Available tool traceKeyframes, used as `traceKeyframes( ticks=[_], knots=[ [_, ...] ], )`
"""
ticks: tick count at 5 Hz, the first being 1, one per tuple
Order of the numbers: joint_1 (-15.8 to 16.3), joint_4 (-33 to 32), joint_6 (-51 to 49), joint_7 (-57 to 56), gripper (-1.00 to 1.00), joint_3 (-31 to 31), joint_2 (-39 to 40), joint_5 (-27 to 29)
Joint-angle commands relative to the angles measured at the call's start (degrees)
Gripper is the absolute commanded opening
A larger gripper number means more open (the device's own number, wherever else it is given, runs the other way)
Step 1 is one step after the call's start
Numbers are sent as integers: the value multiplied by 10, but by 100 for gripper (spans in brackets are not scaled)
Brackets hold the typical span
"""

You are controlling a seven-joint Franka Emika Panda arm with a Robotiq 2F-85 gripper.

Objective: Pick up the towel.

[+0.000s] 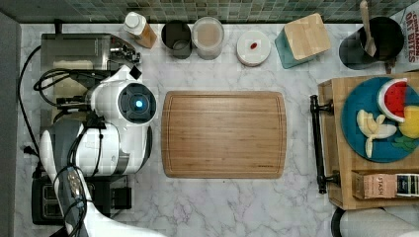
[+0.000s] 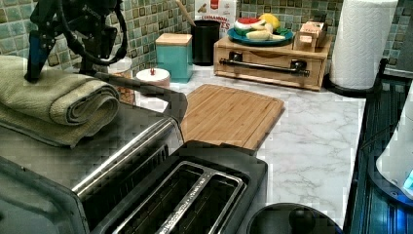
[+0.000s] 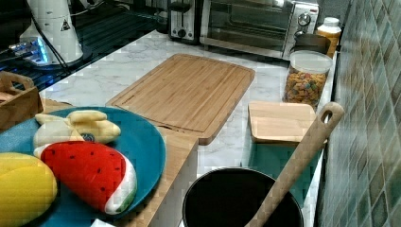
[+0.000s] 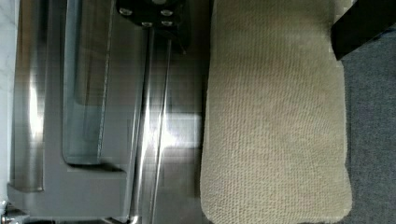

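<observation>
Terry cloth, pale and nubby: in the left view your towel (image 2: pixel 53 105) lies folded on the steel toaster oven (image 2: pixel 112 161), at the left view's left, gripper (image 2: pixel 61 68) spread wide, empty, touching it. In the wrist view, one finger (image 4: pixel 359 25) overhangs the towel's (image 4: pixel 275 116) edge; you may snag a single layer, unfolding it.

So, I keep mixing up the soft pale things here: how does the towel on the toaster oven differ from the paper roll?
The towel is beige-green terry, folded flat in layers; the paper roll is white, smooth and stands upright as a cylinder. The towel lies atop the toaster oven; the roll stands on the counter by the wooden tray. Both are pale and soft.
</observation>
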Motion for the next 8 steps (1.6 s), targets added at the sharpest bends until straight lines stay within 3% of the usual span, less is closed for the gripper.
traceKeyframes(
  ticks=[1,3,5,6,7,8],
  knots=[
    [22,197,-110,57,-100,13,89,-51],
    [23,214,-149,106,-100,-7,88,-90],
    [-7,130,-140,63,-100,-35,-10,-88],
    [-34,50,-81,24,-100,-40,-92,-64],
    [-37,-16,-18,33,-100,-59,-164,-98],
    [-69,-51,-14,51,-100,-71,-200,-107]
  ],
)
